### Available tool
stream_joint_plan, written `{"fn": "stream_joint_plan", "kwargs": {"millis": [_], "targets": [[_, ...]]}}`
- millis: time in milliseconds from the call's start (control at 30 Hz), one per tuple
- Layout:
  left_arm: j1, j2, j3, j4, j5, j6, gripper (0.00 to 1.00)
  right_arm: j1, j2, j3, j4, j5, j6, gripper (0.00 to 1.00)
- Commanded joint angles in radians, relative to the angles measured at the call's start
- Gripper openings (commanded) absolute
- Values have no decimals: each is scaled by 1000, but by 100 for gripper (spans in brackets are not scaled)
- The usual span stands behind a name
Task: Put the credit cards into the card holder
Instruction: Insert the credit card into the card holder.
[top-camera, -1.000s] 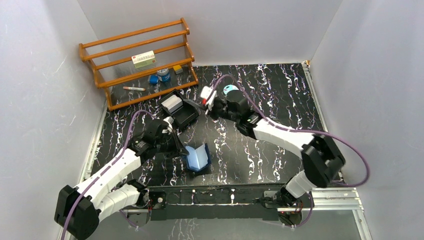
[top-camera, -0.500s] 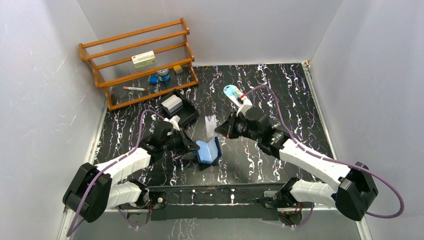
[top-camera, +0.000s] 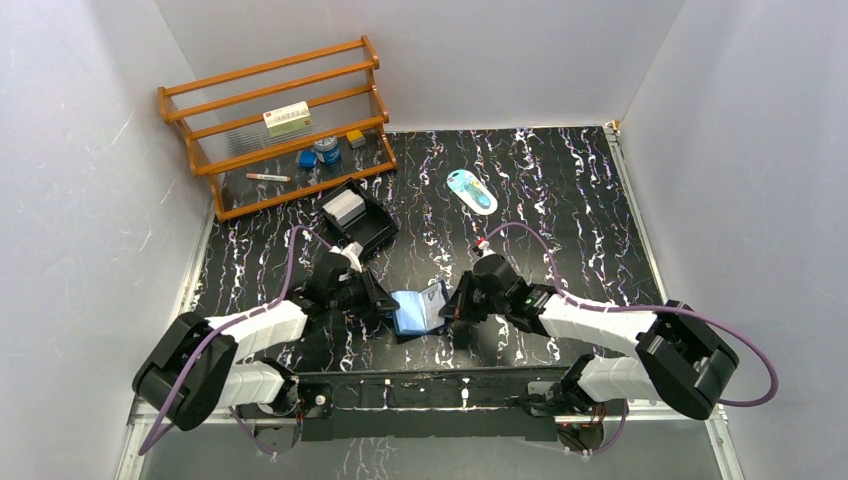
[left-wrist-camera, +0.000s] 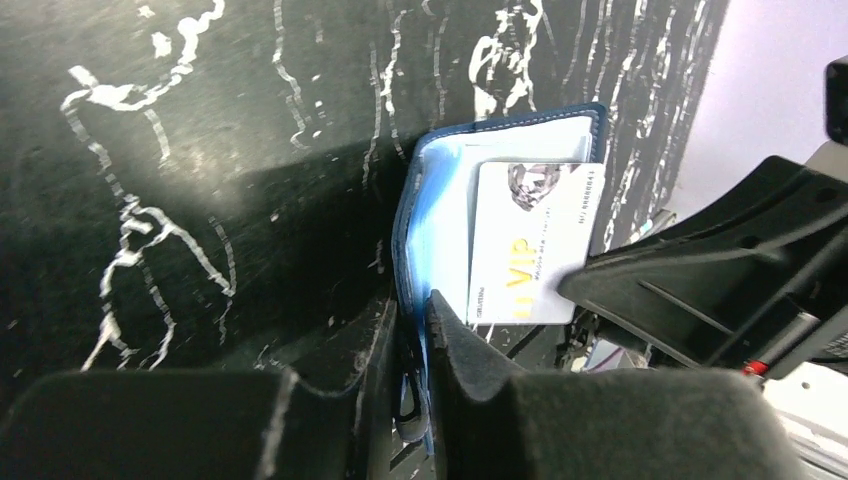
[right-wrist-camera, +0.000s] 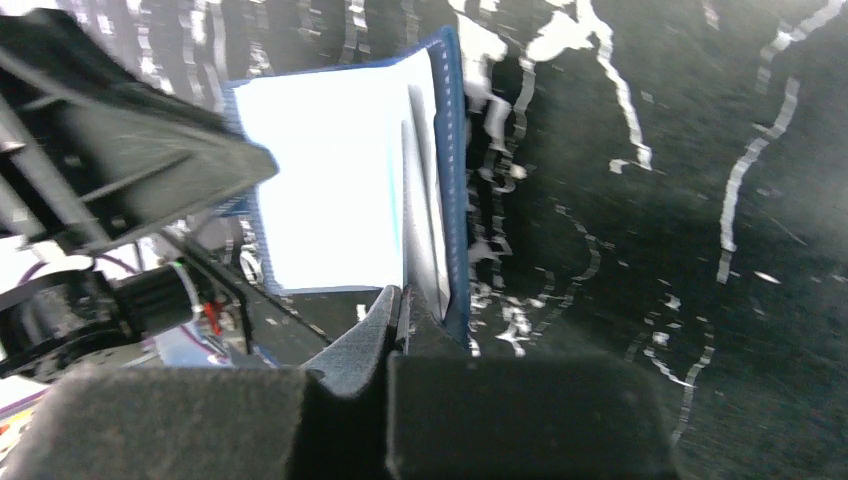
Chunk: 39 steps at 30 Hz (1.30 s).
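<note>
From above, both arms meet at the small navy-blue folding card holder (top-camera: 415, 312), which lies open on the black marbled worktop (top-camera: 560, 200). Left wrist view: the left hand (left-wrist-camera: 415, 305) is narrow, pinching the holder's flap, and a white-and-gold plastic credit card (left-wrist-camera: 535, 250) sits against the inner pocket, not fully in I'd say. Right wrist view: the right hand (right-wrist-camera: 403, 300) is clamped tight on that card's edge.

Black table (top-camera: 560, 200), white veining. Wooden rack (top-camera: 268, 68) at far left corner, set at an angle. On rack: white box (top-camera: 287, 119) on middle shelf; blue jar (top-camera: 326, 150), small blue piece (top-camera: 306, 158) and yellow-topped block (top-camera: 356, 139) one level lower; thin stick (top-camera: 268, 177) lowest. Black tray (top-camera: 378, 228) just in front of rack, grey stack (top-camera: 345, 207) inside. Teal oval item (top-camera: 470, 190) at far middle, well apart from tray. Holder (top-camera: 415, 310) open at near middle, on table.
</note>
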Motion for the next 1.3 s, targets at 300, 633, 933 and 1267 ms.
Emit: {"fn": "stream_joint_plan", "kwargs": {"millis": [300, 633, 933, 1267], "targets": [[-3, -47, -11, -208, -94, 111, 0, -15, 3, -126, 151, 24, -21, 0], [-3, -5, -14, -231, -104, 139, 0, -87, -8, -247, 308, -117, 75, 0], [-4, 22, -26, -145, -45, 146, 0, -78, -44, -210, 385, -215, 146, 0], [-4, 41, -30, -113, -30, 131, 0, -18, -17, -90, 403, -159, 133, 0]]}}
